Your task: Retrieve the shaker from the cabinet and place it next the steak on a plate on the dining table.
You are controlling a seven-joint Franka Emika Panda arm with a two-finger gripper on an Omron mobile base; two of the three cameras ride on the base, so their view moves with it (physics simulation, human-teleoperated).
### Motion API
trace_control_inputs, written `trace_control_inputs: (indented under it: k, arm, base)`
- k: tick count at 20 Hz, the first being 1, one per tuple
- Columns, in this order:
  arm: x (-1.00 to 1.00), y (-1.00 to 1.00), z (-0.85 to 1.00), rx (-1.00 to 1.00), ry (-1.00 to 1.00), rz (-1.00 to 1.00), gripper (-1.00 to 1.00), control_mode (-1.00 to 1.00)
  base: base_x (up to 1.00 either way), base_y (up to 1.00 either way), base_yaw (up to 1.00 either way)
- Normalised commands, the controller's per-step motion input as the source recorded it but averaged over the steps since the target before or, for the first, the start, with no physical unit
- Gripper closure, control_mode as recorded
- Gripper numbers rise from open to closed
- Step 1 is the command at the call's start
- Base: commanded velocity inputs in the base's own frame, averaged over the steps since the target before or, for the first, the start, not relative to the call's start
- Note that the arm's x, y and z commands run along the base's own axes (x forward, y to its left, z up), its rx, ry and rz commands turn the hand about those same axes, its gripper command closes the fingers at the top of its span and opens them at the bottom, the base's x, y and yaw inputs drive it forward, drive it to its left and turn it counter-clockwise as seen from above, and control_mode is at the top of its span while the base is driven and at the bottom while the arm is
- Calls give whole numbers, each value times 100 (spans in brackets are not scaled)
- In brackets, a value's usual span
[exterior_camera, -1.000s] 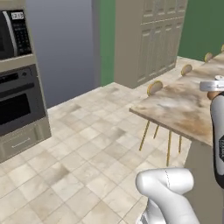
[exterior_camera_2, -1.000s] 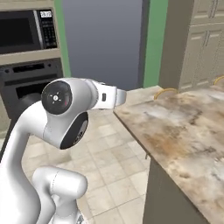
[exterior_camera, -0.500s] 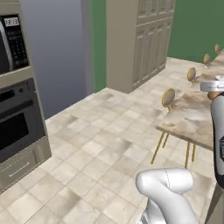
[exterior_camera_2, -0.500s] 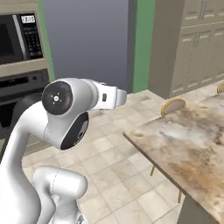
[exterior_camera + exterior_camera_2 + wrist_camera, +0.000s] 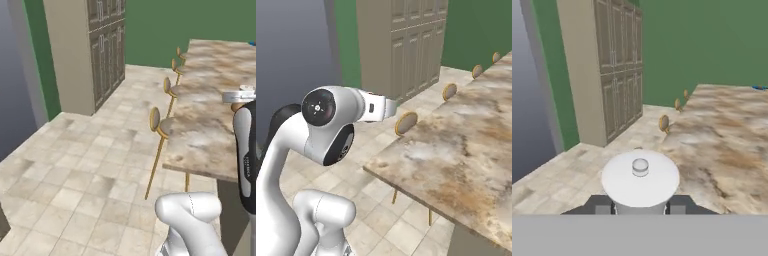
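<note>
The gripper (image 5: pixel 640 207) is holding the shaker (image 5: pixel 640 181) between its two dark fingertips, which are sitting closed against the shaker's sides at the bottom of the hand view; the flat white-grey cap with its small raised knob is facing the camera and is hiding the body below it. In the left base view the same white-grey cap is showing at the right edge, with a sliver of orange-brown body under it, just above the arm's dark upright link and over the near part of the dining table (image 5: pixel 210 115). The mottled brown-beige marble top is stretching away from the robot, and its near corner is lying close to the arm in the right base view. Round-seated stools (image 5: pixel 161 125) on thin gold legs are standing in a row along the table's left side, tucked close to its edge. At the far end of the table a thin sliver of bright blue, the plate (image 5: pixel 759 87), is lying on the top; the steak is too small to make out there. A tall grey double-door unit (image 5: pixel 92 50) is standing against the green wall (image 5: pixel 702 40) beyond the stools, well apart from the table. Pale tiles are covering the floor (image 5: pixel 85 170) between them.
</note>
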Motion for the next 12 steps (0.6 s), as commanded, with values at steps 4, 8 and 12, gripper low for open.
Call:
trace_control_inputs:
  k: [4,8,12]
  arm:
    - [0,0,0,0,0,0,100,100]
    - [0,0,0,0,0,0,100,100]
    - [0,0,0,0,0,0,100,100]
  base:
    - [39,-74,-61]
    - [33,-66,-54]
    - [29,-11,-52]
